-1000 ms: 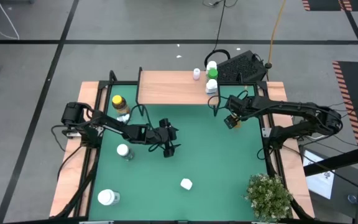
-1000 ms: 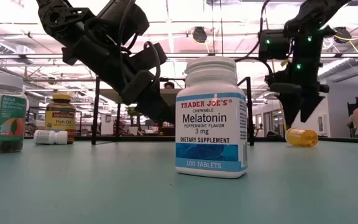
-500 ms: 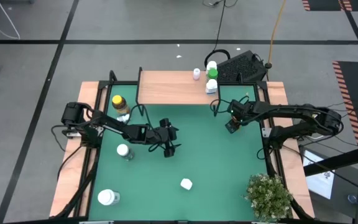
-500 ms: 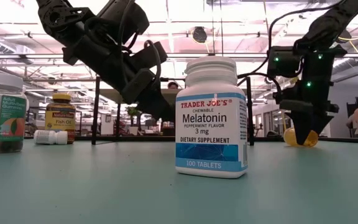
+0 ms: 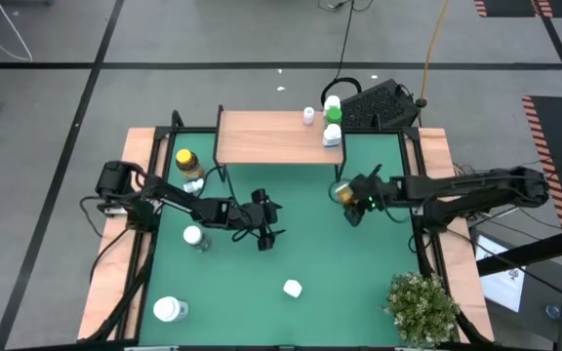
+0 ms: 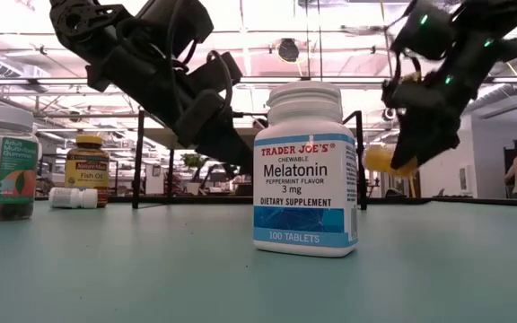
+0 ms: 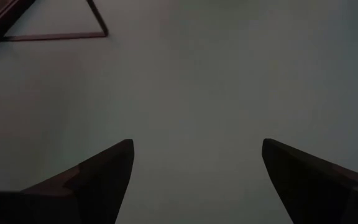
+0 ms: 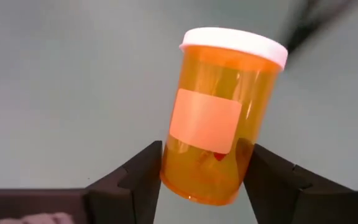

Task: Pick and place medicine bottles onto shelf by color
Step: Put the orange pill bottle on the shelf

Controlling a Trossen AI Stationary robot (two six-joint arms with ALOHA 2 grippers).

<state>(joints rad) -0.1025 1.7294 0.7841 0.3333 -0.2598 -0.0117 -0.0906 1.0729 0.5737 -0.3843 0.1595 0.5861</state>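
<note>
My right gripper is shut on a see-through orange pill bottle with a white cap, above the green mat right of centre; the low view shows the bottle off the table. My left gripper hangs open over bare mat near the middle. The shelf stands at the far edge with a green-capped bottle and white bottles on its right end. A white Melatonin bottle stands upright on the near mat. A yellow-capped amber bottle stands at the far left. My right gripper pinches the orange bottle's lower body between its two fingers, which lie across the bottle. The white cap points away from the wrist. The fingers slant down from the table's right side. The bottle is lifted clear and tilted.
More bottles stand on the left: a white-capped one, another at the near left, and a small white one lying down. A leafy potted plant fills the near right corner. Black frame rails edge the mat.
My right gripper dropped onto the orange bottle lying on the mat at the right, took hold of it and lifted it clear. It then carried the bottle toward the table's left, tipping as it went. The bottle now hangs tilted in the air.
</note>
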